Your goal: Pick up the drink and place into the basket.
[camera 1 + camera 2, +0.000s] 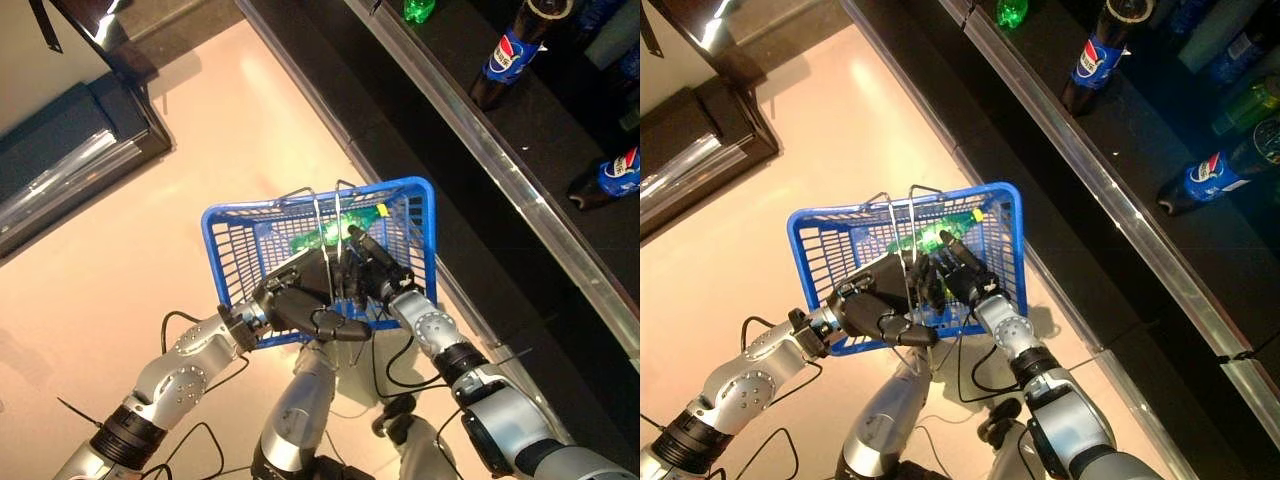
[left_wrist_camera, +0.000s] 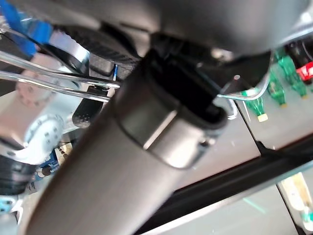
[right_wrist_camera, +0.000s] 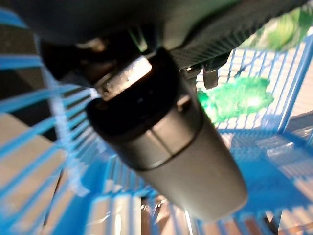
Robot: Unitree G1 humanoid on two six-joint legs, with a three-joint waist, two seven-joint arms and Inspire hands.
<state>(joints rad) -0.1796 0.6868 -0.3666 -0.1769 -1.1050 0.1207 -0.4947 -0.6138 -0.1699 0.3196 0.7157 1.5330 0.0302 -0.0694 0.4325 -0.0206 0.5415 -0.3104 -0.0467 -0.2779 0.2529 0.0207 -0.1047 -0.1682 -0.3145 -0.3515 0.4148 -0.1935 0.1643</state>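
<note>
The blue basket [image 1: 424, 196] hangs raised in front of me, off the floor. My left hand [image 1: 300, 300] is shut on its thin wire handles [image 1: 326, 215], which also show in the left wrist view [image 2: 49, 81]. A green drink bottle [image 1: 320, 238] lies inside the basket on its bottom. My right hand [image 1: 378, 268] reaches in over the near rim with its fingers relaxed, just above and beside the bottle, not closed round it. In the right wrist view the bottle [image 3: 234, 98] lies past my thumb [image 3: 166, 147], apart from it.
A dark shelf with a metal front edge [image 1: 500, 170] runs along the right. Cola bottles [image 1: 510, 55] and a green bottle [image 1: 418, 8] stand on it. A dark cabinet [image 1: 70, 140] stands at the far left on the pale floor.
</note>
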